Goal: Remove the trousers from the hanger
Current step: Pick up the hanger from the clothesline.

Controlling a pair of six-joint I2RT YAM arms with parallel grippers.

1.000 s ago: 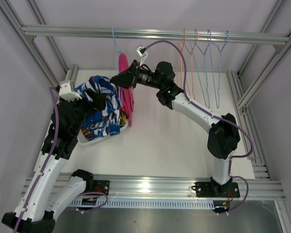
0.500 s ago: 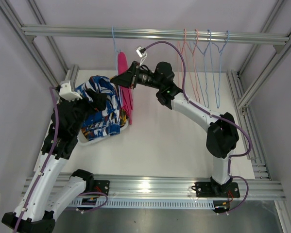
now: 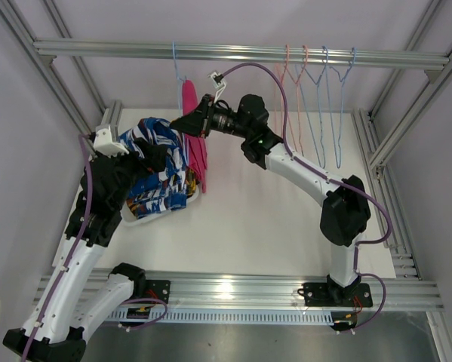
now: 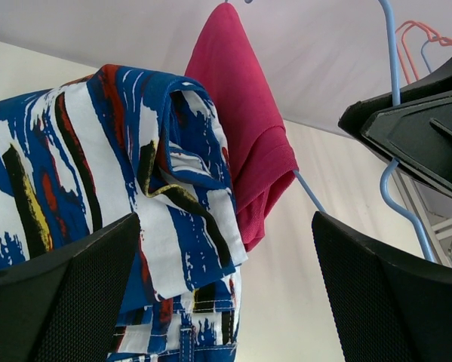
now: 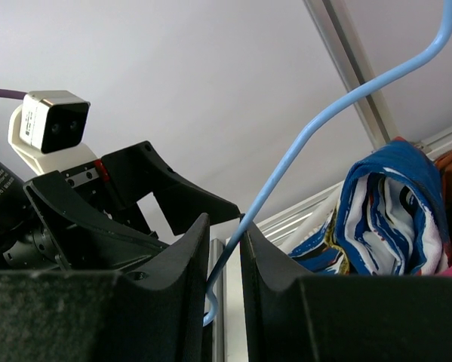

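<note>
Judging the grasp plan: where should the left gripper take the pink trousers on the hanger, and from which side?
The lower hanging fold of the pink trousers, from the left gripper's side. They drape loose over the hanger, whose wire the right gripper pinches on the other side, so a downward pull there likely slides them off.

Top external high at 6, tilted down toward 12; both wrist views close, looking across, sharing blue hanger [image 4: 392, 68].
</note>
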